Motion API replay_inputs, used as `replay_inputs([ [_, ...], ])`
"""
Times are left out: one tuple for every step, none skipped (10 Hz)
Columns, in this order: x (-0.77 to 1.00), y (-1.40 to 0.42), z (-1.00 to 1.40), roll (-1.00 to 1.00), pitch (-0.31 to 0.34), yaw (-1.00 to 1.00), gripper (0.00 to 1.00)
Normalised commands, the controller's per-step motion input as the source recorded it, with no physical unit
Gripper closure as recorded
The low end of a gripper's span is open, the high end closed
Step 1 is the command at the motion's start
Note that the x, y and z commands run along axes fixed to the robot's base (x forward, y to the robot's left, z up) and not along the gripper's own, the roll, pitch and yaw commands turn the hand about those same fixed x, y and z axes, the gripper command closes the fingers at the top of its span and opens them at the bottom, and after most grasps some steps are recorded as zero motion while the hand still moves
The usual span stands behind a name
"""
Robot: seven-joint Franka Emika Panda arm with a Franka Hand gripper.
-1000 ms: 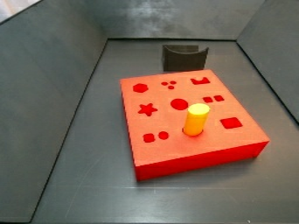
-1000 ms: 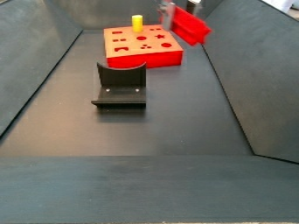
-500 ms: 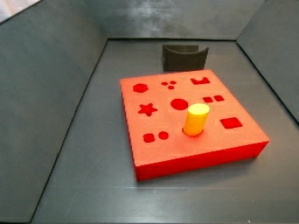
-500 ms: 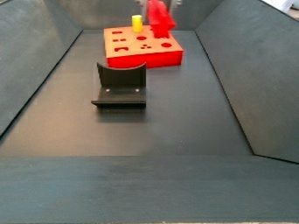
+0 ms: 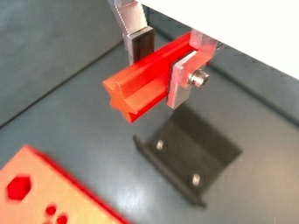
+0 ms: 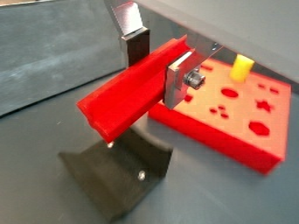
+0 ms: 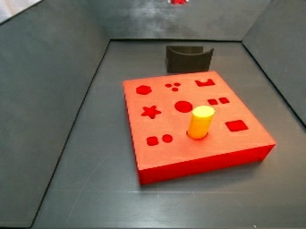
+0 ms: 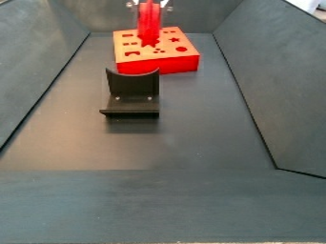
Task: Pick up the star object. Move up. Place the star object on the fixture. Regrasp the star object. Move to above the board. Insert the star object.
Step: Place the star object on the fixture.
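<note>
Above the fixture (image 5: 191, 156) | tool (image 5: 163, 59) clamps star object (image 5: 146, 77) (red, ridged, seemingly level)

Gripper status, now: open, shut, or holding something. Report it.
Gripper: shut on the star object, held up in the air above the fixture, with the board off to one side.

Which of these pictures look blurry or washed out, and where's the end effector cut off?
Both wrist views are soft: the star object and the end effector shut on it smear slightly, the fixture too. A side view shows the board evenly lit and sharper, the star object a sliver at the top edge. In a side view the end effector is cropped.
</note>
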Motion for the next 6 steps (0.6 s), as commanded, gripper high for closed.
replay_inputs([
  [0.68,-0.1,-0.07,-1.0,0.077,-0.06,1.0],
  [0.53,-0.03,-0.04,-1.0,0.093,-0.07,1.0],
  [0.4,0.03,-0.02,-1.0,0.099,-0.09,1.0],
  [0.3,0.04,-0.02,-1.0,0.106,-0.11,1.0],
  [0.23,0.04,-0.02,-1.0,0.11,-0.12,1.0],
  [0.11,0.04,-0.02,-0.78,0.088,-0.12,1.0],
])
